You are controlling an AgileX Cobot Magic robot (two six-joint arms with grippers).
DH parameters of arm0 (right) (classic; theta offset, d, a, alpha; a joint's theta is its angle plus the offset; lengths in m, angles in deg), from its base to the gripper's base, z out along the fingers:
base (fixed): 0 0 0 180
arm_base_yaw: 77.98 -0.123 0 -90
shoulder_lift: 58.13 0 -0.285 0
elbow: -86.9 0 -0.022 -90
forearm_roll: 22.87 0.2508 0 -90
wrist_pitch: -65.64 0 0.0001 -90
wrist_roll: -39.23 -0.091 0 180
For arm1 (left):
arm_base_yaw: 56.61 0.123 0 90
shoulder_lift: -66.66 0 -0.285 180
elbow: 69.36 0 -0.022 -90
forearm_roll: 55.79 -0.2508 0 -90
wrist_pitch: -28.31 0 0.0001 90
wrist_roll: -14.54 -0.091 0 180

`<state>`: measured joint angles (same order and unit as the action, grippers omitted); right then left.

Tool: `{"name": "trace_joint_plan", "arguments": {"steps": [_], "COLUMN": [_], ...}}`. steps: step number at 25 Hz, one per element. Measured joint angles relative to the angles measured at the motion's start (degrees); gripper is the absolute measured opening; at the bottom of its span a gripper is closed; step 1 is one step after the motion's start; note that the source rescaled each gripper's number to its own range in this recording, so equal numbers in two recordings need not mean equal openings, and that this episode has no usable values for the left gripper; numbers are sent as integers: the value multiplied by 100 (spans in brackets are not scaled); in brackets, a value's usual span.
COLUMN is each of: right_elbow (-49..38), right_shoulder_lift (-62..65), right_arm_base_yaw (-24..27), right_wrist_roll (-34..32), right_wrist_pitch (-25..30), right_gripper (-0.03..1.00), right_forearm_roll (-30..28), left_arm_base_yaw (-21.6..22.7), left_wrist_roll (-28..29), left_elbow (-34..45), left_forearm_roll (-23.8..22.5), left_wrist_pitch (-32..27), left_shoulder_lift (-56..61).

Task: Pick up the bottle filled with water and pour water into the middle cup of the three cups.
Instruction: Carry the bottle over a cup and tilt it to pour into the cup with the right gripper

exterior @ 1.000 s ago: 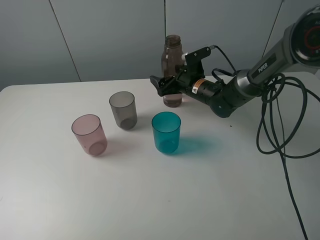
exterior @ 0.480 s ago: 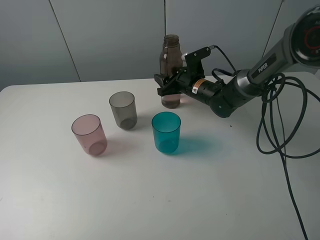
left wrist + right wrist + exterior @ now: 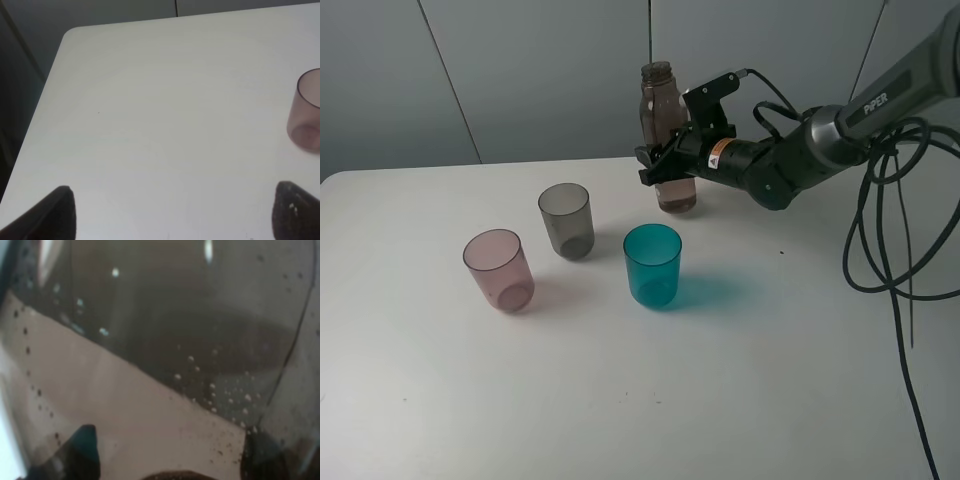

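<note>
The smoky brown-pink bottle (image 3: pixel 663 120) is at the back of the table (image 3: pixel 770 380), capless and tilted with its neck leaning left. My right gripper (image 3: pixel 666 166) is shut on its lower body. In the right wrist view the bottle's wall (image 3: pixel 165 330) fills the frame, with bubbles and a slanted liquid line. The grey middle cup (image 3: pixel 566 220) stands in front and to the left of the bottle. The pink cup (image 3: pixel 499 270) is on its left and the teal cup (image 3: pixel 652 264) on its right. My left gripper (image 3: pixel 177 220) is open and empty over bare table, with the pink cup (image 3: pixel 306 112) nearby.
Black cables (image 3: pixel 880 230) hang over the right of the table. A grey wall (image 3: pixel 520 70) stands close behind the bottle. The table's left edge and rounded corner (image 3: pixel 65 37) show in the left wrist view.
My right gripper has closed on the bottle. The arm has risen a little and the bottle has tipped, its neck moving left and its base right. The cups have not moved.
</note>
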<state>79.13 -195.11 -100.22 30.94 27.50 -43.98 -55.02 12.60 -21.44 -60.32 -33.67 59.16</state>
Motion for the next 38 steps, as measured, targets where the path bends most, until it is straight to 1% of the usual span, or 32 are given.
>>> {"name": "trace_joint_plan", "arguments": {"steps": [3, 7, 9, 12, 15, 19, 22, 26, 29, 32, 35, 38], "right_elbow": [-254, -655, -803, -892, -892, -892, -892, -892, -843, -748, -728, -701], "right_shoulder_lift": [398, 859, 1014, 1072, 1072, 1072, 1072, 1072, 953, 785, 730, 730], "right_arm_base_yaw": [-23, -234, -391, -710, -976, -1110, -1123, -1136, -1136, -1147, -1185, -1225], "right_wrist_roll": [563, 1537, 2122, 3306, 4231, 5055, 5590, 6599, 7159, 7329, 7343, 7371], "right_wrist_pitch": [4, 4, -24, -122, -146, -146, -134, -134, -144, -133, -118, -130], "right_gripper": [0, 0, 0, 0, 0, 0, 0, 0, 0, 0, 0, 0], "right_forearm_roll": [350, 1316, 1904, 2708, 3283, 3614, 3929, 4197, 4436, 4590, 4591, 4423], "left_arm_base_yaw": [0, 0, 0, 0, 0, 0, 0, 0, 0, 0, 0, 0], "left_wrist_roll": [0, 0, 0, 0, 0, 0, 0, 0, 0, 0, 0, 0], "left_elbow": [0, 0, 0, 0, 0, 0, 0, 0, 0, 0, 0, 0], "left_forearm_roll": [0, 0, 0, 0, 0, 0, 0, 0, 0, 0, 0, 0], "left_wrist_pitch": [0, 0, 0, 0, 0, 0, 0, 0, 0, 0, 0, 0], "left_shoulder_lift": [0, 0, 0, 0, 0, 0, 0, 0, 0, 0, 0, 0]}}
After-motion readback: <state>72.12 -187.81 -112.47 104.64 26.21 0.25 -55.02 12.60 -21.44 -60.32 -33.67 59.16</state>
